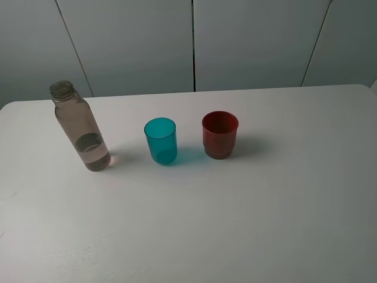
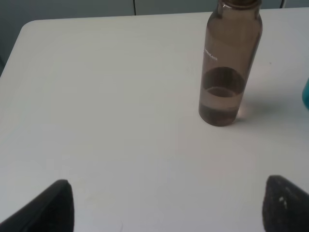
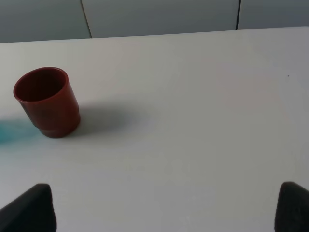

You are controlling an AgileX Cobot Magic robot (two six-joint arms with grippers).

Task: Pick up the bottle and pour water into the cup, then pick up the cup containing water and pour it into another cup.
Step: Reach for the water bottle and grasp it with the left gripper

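Observation:
The bottle [image 1: 80, 127] stands upright on the left of the white table, uncapped, with a little water at its bottom. To its right is the teal cup [image 1: 160, 140], then the dark red cup [image 1: 220, 134], both upright. Neither arm shows in the exterior view. In the left wrist view my left gripper [image 2: 166, 209] is open and empty, well short of the bottle [image 2: 227, 72], with the teal cup's edge [image 2: 306, 94] at the frame border. My right gripper [image 3: 161, 209] is open and empty too, and the red cup [image 3: 47, 101] stands apart from it.
The white table [image 1: 265, 206] has a rounded far edge against grey wall panels [image 1: 253, 41]. The three vessels stand in a row with gaps between them. A teal glow [image 3: 12, 131] lies on the table beside the red cup.

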